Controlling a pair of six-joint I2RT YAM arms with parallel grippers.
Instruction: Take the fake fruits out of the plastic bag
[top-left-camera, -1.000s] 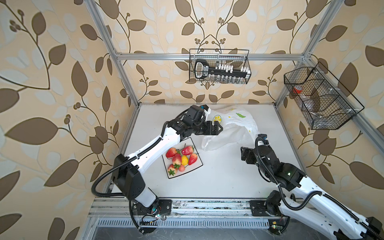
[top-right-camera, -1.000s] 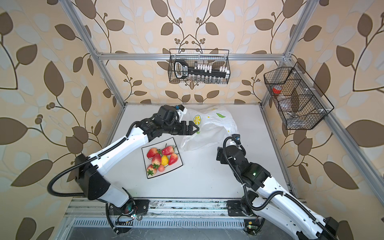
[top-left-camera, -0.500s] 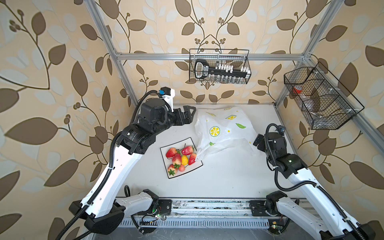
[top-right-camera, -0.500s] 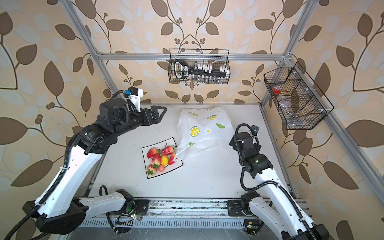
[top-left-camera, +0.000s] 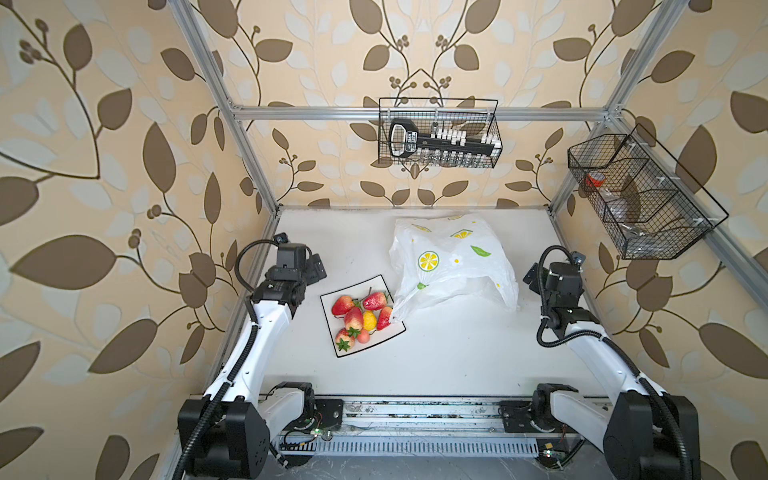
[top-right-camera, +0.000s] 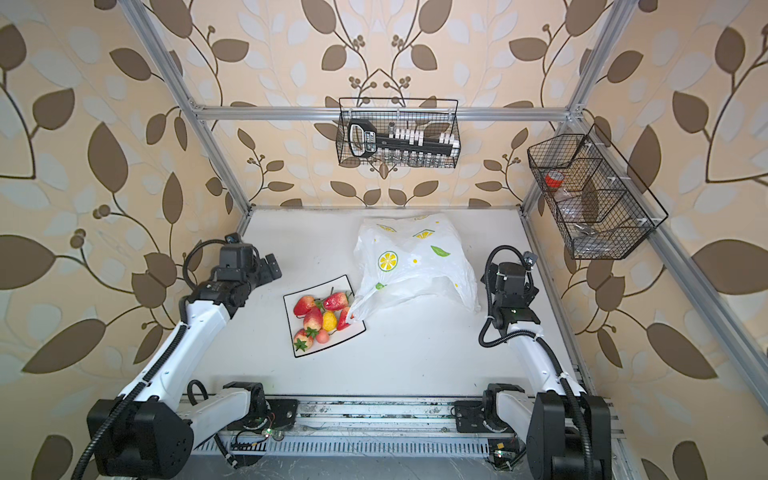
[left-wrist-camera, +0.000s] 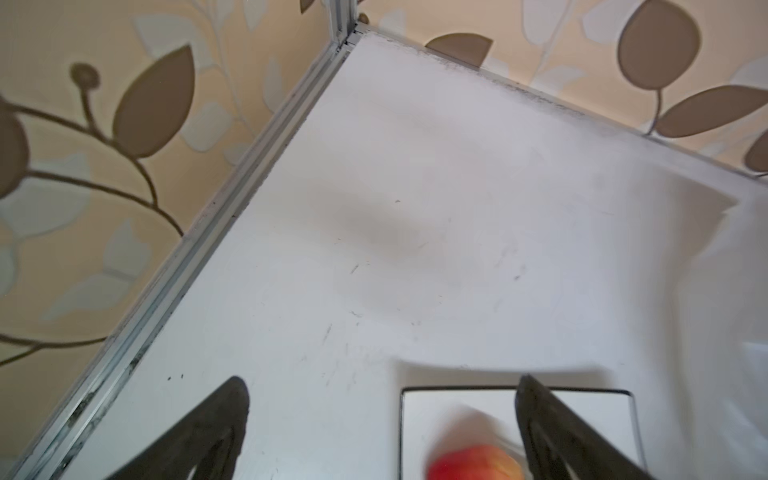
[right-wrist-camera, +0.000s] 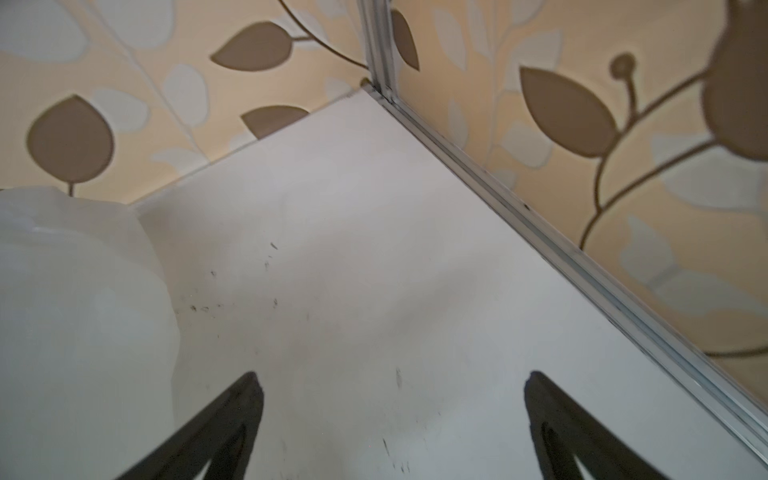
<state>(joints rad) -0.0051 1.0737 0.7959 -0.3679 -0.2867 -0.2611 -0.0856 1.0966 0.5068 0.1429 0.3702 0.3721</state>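
Already out: the fake fruits (top-left-camera: 361, 318) were found heaped on the plate (top-left-camera: 388, 336). Five red strawberries (top-left-camera: 353, 318), one yellow pear (top-left-camera: 369, 321) and one small orange-pink round fruit (top-left-camera: 363, 336) could be counted in both top views.
Bag position: the plastic bag (top-left-camera: 453, 262) was laid crumpled and puffed on the tabletop (top-left-camera: 436, 357), just beside the plate. One twisted end of it was draped over the plate's rim and touched a strawberry.
Bag contents: no fruit colour was seen through the translucent film. Whether anything was hidden in its folds could not be told.
Left end effector: the left end effector (left-wrist-camera: 382, 379) was released, with its jaws spread wide and nothing between them. It was held over bare tabletop near the plate, on the side opposite the bag. In the left wrist view a corner of the plate and one of the fake fruits, blurred and red, were seen past one finger.
Right end effector: the right end effector (right-wrist-camera: 392, 374) was likewise released and empty. It was placed well apart from the plate, beyond the bag, whose film showed at the edge of the right wrist view.
Progress: the task was judged finished, or very nearly so, since every fruit in sight lay outside the bag.
Left to do: at most, the bag would have to be checked for a hidden fruit and its end lifted clear of the plate.
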